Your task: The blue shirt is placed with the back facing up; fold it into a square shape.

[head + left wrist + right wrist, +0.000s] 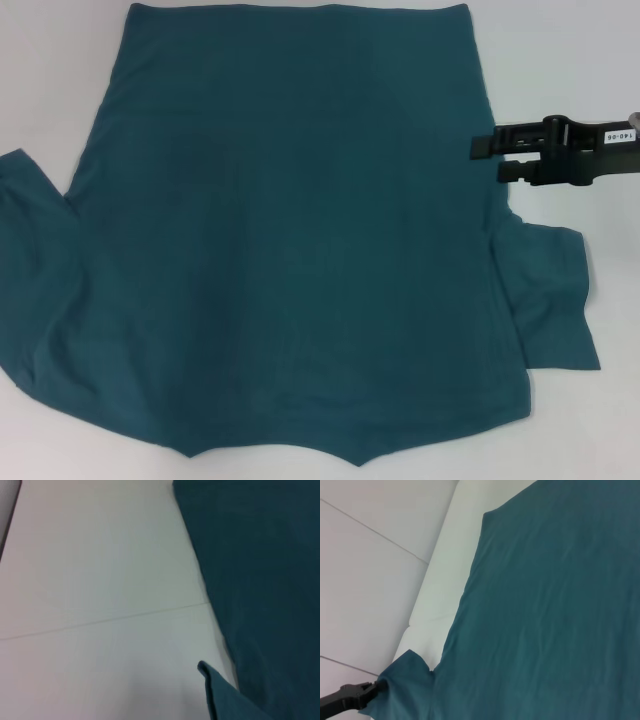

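Observation:
The blue shirt (pixel 290 240) lies spread flat on the white table (pixel 560 60), plain side up. Its hem is at the far edge and its neckline at the near edge. One sleeve (pixel 30 270) lies out to the left and the other sleeve (pixel 550 300) to the right. My right gripper (pixel 490 158) hovers open beside the shirt's right edge, above the right sleeve, with nothing between its fingers. My left gripper (pixel 350 700) shows only in the right wrist view, a dark tip touching the end of the left sleeve (pixel 402 685). The shirt's side edge (pixel 215 610) runs through the left wrist view.
Bare white table surface (pixel 100 580) lies to the left of the shirt, with a thin seam line across it. A strip of white table (pixel 590 400) also shows to the right of the right sleeve.

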Available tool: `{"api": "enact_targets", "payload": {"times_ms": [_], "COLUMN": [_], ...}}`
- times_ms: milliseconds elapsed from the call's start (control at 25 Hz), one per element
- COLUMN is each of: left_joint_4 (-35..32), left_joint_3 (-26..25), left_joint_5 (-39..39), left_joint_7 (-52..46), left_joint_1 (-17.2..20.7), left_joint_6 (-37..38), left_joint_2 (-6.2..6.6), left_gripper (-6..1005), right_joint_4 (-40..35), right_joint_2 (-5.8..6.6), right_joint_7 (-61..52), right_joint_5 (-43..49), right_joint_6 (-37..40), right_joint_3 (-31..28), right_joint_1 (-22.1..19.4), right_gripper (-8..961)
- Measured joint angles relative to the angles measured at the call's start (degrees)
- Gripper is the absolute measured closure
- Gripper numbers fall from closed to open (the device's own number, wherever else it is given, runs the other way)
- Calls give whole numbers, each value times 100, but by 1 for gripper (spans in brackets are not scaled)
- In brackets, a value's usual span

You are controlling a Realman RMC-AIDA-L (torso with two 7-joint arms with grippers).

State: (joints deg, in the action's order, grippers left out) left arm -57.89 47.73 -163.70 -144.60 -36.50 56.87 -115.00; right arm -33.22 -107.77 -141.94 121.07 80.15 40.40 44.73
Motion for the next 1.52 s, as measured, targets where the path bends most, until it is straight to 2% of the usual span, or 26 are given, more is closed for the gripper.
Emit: {"api": "enact_targets", "payload": {"times_ms": [120,280,440,640,840,1040,1280,1520], "left_joint_4": [-85,-155,-321,-331,-247,11,407,523], "left_joint_3": [43,79,278,406,592,919,946,1014], "left_joint_5": [-3,-5,-5,-4,-4,-4,-4,-4], "left_joint_7": [-2,-92,-601,-1205,-1591,-2099,-2340,-2543], "left_joint_1": [-4,-27,-54,-405,-628,-818,-1125,-1348], "left_joint_6": [132,370,705,1394,1523,1562,1518,1471], "left_joint_2": [0,-77,-152,-203,-306,-285,-270,-245], "left_gripper": [998,998,997,997,998,998,998,997], "right_joint_4": [0,0,0,30,42,43,44,50], "right_joint_2": [-4,-6,-16,-27,-36,-35,-33,-33], "right_joint_7": [0,0,0,0,0,5,12,5], "right_joint_5": [6,7,7,7,6,3,3,3], "right_joint_6": [-8,-29,-33,-35,-35,-35,-34,-33], "right_joint_3": [17,21,21,23,23,22,21,21], "right_joint_1": [6,-1,-2,13,23,25,27,27], "right_gripper": [192,192,192,192,192,192,192,192]}}
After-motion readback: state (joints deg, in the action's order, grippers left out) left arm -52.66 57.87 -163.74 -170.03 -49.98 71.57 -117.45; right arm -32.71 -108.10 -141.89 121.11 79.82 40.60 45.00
